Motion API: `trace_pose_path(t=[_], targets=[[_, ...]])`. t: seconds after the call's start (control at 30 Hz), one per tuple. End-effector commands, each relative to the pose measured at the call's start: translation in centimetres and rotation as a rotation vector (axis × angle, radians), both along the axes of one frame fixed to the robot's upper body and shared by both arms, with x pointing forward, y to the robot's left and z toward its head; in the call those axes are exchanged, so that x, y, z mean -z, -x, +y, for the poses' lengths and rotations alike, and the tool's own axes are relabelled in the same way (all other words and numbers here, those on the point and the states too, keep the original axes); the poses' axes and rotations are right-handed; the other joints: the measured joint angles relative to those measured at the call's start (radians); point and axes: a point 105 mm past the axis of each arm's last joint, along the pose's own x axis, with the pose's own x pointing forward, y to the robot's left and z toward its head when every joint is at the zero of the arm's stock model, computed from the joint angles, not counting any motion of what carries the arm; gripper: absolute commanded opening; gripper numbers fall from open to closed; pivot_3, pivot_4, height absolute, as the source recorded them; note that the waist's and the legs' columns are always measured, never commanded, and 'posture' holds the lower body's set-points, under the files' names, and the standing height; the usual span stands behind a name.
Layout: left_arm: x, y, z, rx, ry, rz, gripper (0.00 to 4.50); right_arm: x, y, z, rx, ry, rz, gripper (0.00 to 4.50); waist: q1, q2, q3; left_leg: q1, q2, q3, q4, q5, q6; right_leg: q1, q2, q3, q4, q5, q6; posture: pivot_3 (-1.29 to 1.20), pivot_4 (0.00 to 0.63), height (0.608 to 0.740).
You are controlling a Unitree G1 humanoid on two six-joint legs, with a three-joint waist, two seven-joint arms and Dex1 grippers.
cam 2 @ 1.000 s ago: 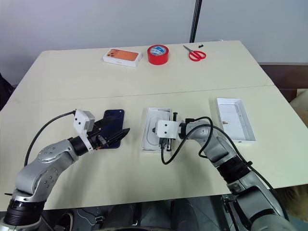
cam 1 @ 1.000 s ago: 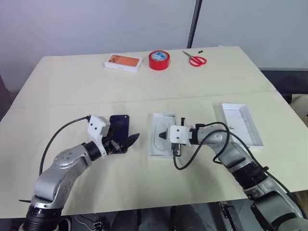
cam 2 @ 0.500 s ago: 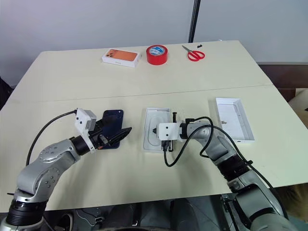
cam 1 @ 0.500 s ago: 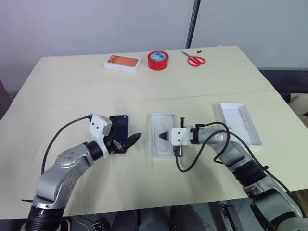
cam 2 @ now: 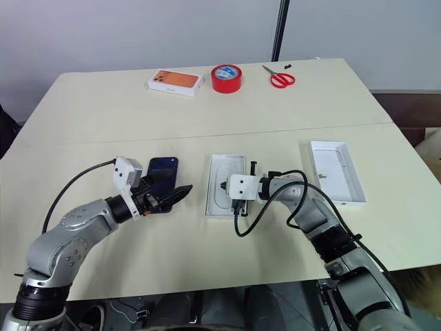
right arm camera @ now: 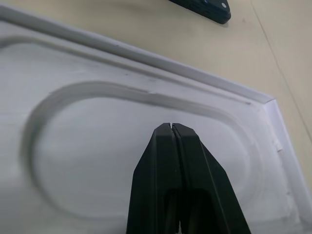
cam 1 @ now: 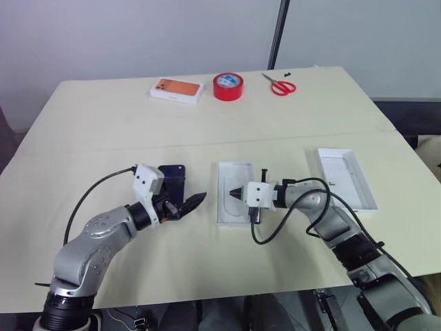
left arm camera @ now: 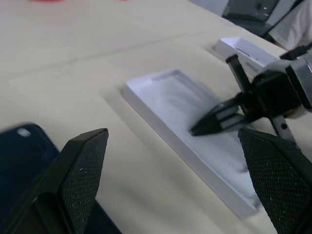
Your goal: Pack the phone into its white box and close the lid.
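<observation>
The dark navy phone (cam 1: 172,178) lies flat on the table, left of centre. My left gripper (cam 1: 193,202) hovers level over its near end, open, with nothing between the fingers (left arm camera: 80,170); the phone (left arm camera: 19,156) shows beside one of them. At centre sits the white box (cam 1: 222,207) with a white insert with an oval recess (right arm camera: 122,146) lying in it. My right gripper (cam 1: 233,194) is shut, empty, its tip (right arm camera: 171,126) just over the recess; whether it touches I cannot tell. The lid (cam 1: 346,177) lies upside down on the right, its white inside up.
Along the table's far edge stand an orange-topped white box (cam 1: 177,89), a red tape roll (cam 1: 227,85) and red scissors (cam 1: 279,85). A seam crosses the table behind the phone. A black pole rises behind the table.
My left wrist has rolled a little above the phone's near end. The right gripper has stayed shut over the insert. The phone and lid lie where they were; the box has shifted slightly.
</observation>
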Motion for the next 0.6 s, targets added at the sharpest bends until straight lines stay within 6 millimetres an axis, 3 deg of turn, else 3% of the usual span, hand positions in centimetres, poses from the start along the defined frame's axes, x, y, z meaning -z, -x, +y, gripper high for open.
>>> trace_pose_path(t=[0.03,0.17,0.27,0.37,0.43,0.6], targets=[[-1.5,-1.2,2.8,-0.077,0.051,0.014,4.5,-1.0,-0.1,0.4,0.039,-0.086,0.029,0.06,-0.002,0.0,0.0,0.0,0.0,0.0,0.0,0.0,0.0,0.0,0.0,0.0,0.0,0.0,0.0,0.0,0.15,0.74],[-1.9,-2.6,6.3,-0.134,0.073,0.083,4.5,-4.3,-1.4,1.0,0.123,-0.227,0.013,0.06,-0.004,0.0,0.0,-0.001,0.0,0.0,0.0,0.0,0.0,-0.003,0.002,0.0,0.001,0.0,0.0,0.0,0.15,0.74],[-2.0,-2.7,8.4,-0.119,0.149,0.172,4.5,-6.3,-1.7,2.2,0.113,-0.237,-0.072,0.06,-0.009,0.001,0.0,-0.003,-0.001,0.001,-0.001,0.0,-0.001,-0.006,0.002,0.0,0.002,0.0,0.0,0.0,0.15,0.74],[-2.2,-3.3,10.7,-0.158,0.185,0.23,4.5,-7.9,-1.8,4.7,0.107,-0.275,-0.097,0.06,-0.009,0.001,0.0,-0.004,0.0,0.001,-0.001,0.001,-0.001,-0.007,0.002,0.0,0.002,0.0,0.0,0.0,0.15,0.74],[-1.7,-3.5,11.6,-0.172,0.215,0.282,4.5,-7.9,-1.6,6.3,0.074,-0.265,-0.1,0.06,-0.009,0.001,0.0,-0.003,0.0,0.001,-0.002,0.001,-0.002,-0.008,0.002,0.0,0.002,0.0,0.0,0.0,0.15,0.74],[1.9,-2.8,11.3,-0.117,0.133,0.456,4.5,-3.5,-1.4,8.6,-0.01,0.017,-0.071,0.06,-0.01,0.001,0.0,-0.003,-0.002,0.001,-0.002,0.001,-0.002,-0.008,0.002,0.0,0.003,0.0,0.0,0.0,0.15,0.74]])
